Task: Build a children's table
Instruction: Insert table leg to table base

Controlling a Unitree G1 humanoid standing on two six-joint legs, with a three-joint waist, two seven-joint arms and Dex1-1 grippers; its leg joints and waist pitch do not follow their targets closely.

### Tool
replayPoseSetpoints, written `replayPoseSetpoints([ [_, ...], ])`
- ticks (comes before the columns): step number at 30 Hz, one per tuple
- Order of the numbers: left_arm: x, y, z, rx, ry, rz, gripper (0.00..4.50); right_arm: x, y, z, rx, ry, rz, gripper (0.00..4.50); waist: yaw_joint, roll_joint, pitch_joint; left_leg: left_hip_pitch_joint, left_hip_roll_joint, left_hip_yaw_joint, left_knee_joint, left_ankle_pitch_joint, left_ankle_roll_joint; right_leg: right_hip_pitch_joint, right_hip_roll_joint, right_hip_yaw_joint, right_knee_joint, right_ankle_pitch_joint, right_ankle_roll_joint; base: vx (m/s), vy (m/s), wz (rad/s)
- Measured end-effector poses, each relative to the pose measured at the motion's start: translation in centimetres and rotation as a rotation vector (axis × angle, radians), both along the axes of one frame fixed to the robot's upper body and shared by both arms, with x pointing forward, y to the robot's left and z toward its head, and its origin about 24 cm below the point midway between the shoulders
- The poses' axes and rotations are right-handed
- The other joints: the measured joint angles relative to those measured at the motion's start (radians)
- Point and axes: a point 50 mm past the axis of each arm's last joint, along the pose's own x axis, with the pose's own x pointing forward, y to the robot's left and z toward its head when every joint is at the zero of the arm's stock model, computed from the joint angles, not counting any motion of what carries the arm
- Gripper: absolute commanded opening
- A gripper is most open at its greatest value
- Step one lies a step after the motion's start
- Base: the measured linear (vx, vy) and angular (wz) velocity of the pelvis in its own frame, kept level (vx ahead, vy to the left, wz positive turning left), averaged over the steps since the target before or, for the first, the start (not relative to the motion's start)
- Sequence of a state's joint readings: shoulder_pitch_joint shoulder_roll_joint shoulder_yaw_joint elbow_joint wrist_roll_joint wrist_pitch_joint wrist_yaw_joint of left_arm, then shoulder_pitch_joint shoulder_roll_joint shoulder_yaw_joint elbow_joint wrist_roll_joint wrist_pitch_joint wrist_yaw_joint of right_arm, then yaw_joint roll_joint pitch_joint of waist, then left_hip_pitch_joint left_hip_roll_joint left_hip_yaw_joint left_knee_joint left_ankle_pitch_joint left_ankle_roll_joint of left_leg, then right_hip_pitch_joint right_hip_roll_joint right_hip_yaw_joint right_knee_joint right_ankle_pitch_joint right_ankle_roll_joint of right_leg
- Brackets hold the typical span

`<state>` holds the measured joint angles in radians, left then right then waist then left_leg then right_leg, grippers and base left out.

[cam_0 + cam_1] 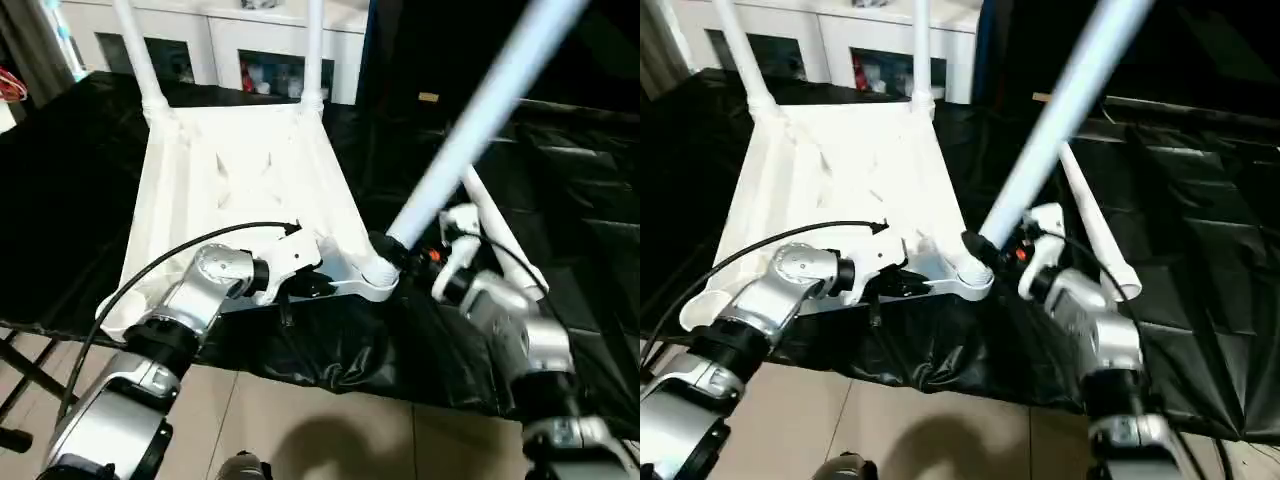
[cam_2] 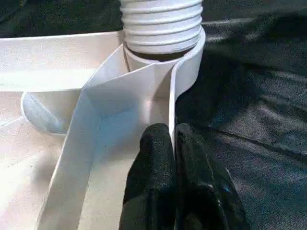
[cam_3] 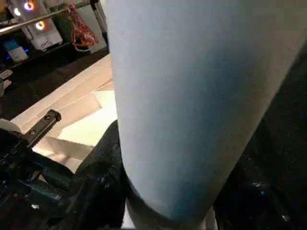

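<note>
**A:** Where is the table top lying?

**B:** The white table top (image 1: 235, 175) is lying upside down on a black sheet (image 1: 70, 180), its near edge sitting close to the sheet's front edge above the tiled floor (image 1: 330, 430). Two legs (image 1: 314, 50) are standing upright in the far corner sockets, in front of a white cabinet (image 1: 250, 45).

**A:** What are the grippers doing?

**B:** The left gripper (image 2: 172, 143) is pinching the thin rim (image 2: 180, 81) at the near right corner, its black fingers (image 2: 153, 163) nearly together, just below the ribbed end of a leg (image 2: 160, 24) sitting in that socket. The right gripper (image 1: 415, 250) is clasping that tilted leg (image 1: 480, 120) near its base, jaws about half spread around the tube.

**A:** Any open room?

**B:** Bare black sheet is stretching out to the right, where a fourth leg (image 1: 500, 235) is lying flat.
</note>
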<state>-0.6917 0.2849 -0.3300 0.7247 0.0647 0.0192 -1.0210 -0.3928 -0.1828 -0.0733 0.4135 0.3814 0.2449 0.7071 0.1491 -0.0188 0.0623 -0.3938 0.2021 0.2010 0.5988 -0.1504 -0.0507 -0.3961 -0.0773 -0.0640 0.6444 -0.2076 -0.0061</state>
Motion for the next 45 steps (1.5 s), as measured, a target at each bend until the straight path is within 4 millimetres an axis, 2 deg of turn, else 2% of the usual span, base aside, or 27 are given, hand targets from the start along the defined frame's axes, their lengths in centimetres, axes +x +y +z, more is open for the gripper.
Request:
replayPoseSetpoints([
  [4,0.1,-0.2,-0.1,-0.003,0.006,-0.001,0.00,-0.5,-0.1,0.1,-0.041,-0.030,-0.022,1.90,0.001,0.003,-0.002,0.000,0.000,0.000,0.000,0.000,0.000,0.000,0.000,0.000,0.000,0.000,0.000,0.000,0.000,0.00],
  [12,0.1,0.0,-0.1,0.000,0.002,-0.001,0.00,0.0,0.6,1.0,-0.211,-0.073,0.058,1.90,-0.003,0.006,-0.003,0.000,0.000,0.000,0.000,0.000,0.000,0.001,0.000,0.000,0.000,0.000,0.000,0.000,0.000,0.00],
  [18,0.1,0.7,0.0,0.018,-0.004,-0.017,0.00,1.0,1.4,1.8,-0.326,-0.086,0.198,1.90,-0.010,0.004,-0.004,0.001,0.000,-0.001,0.000,0.000,0.000,0.000,0.000,0.000,0.000,0.000,0.001,0.000,0.000,0.00],
  [26,-0.2,1.7,0.3,0.035,0.025,-0.075,0.00,1.2,1.6,1.9,-0.340,-0.099,0.366,1.90,-0.010,0.001,-0.005,0.001,0.000,0.000,-0.002,0.000,0.000,0.000,0.001,-0.001,-0.001,-0.001,0.001,0.000,0.000,0.00],
  [36,-1.6,3.0,0.3,0.037,0.119,-0.224,0.00,-0.7,1.3,1.6,-0.330,-0.131,0.664,1.90,0.003,0.000,-0.006,0.004,0.000,0.000,-0.002,-0.001,0.001,0.006,0.000,-0.001,-0.004,-0.001,0.001,0.000,0.000,0.00],
  [45,-1.7,2.7,0.0,0.046,0.111,-0.236,0.00,-1.1,1.3,1.4,-0.324,-0.148,0.697,1.90,0.003,0.000,-0.006,0.012,0.000,-0.001,-0.002,-0.001,0.002,0.015,0.000,-0.001,-0.008,-0.001,0.001,0.000,0.000,0.00],
])
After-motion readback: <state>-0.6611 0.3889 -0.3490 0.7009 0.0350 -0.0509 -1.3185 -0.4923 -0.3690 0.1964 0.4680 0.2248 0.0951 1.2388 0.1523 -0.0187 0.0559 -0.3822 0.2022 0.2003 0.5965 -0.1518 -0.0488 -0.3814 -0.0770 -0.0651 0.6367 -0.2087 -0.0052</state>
